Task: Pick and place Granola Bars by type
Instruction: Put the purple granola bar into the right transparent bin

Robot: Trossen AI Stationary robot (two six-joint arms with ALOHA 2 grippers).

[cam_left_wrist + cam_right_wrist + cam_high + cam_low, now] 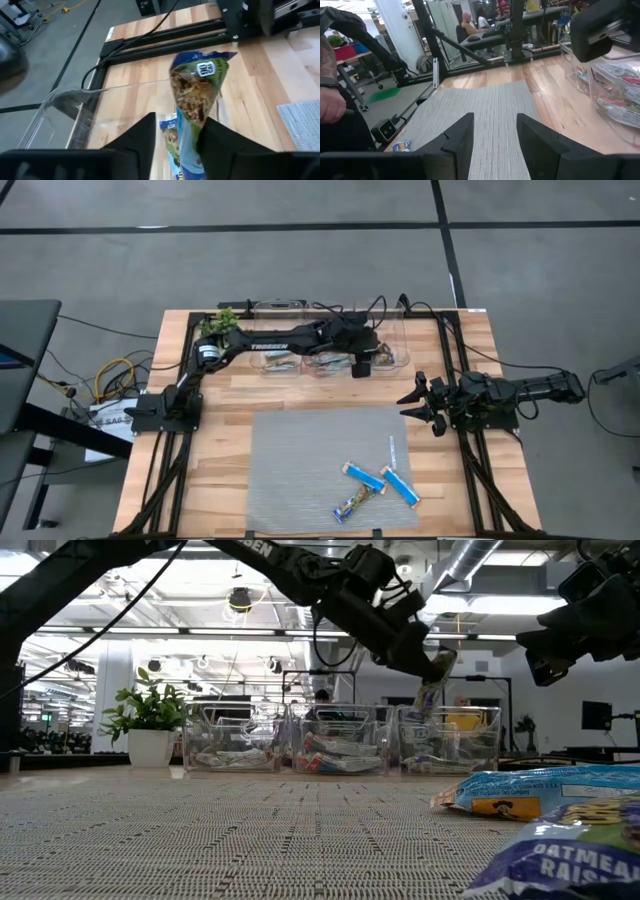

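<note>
Hovering over the rightmost clear bin (383, 358), your left gripper (176, 145) has jaws parting around a blue-green granola bar (197, 95) so it drops among its type; right gripper (422, 404) waits beside, jaws apart, empty.

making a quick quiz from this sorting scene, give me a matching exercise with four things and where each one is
Things:
1. left gripper
2. right gripper
3. potted plant
4. loose granola bars

Places:
A. on the grey mat
B. far left corner of the table
C. above the rightmost clear bin, a bar between its fingers
D. over the table's right edge, nothing between its fingers

Pairs: 1-C, 2-D, 3-B, 4-A
</note>
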